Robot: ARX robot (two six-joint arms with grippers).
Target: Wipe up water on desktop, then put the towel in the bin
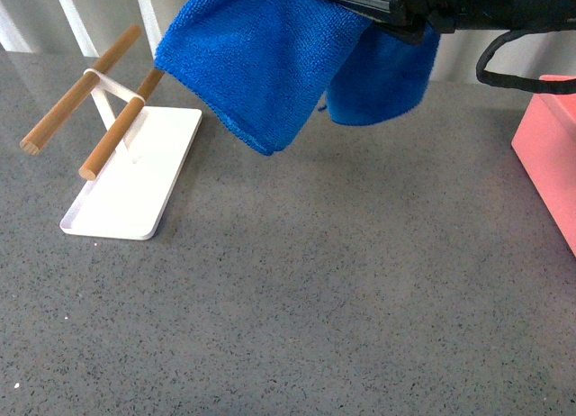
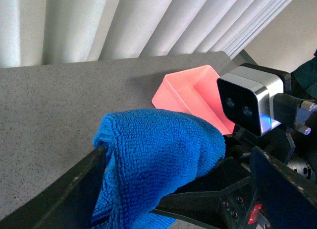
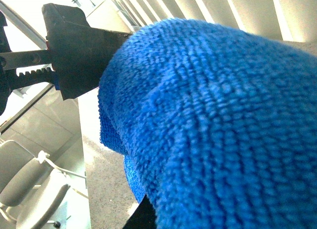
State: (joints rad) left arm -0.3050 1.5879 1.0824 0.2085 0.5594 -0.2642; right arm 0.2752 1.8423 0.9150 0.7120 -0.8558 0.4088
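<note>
Blue towel [image 1: 261, 65], soft and floppy, hangs clenched in right gripper [image 1: 382, 20]; left gripper [image 2: 178, 154] gapes; best grasped mid-fold.

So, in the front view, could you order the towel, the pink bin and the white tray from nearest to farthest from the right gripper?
1. The towel: clamped in the right gripper, hanging at top centre.
2. The bin: at the right edge, below the arm.
3. The white tray: far left, beyond the towel.
</note>
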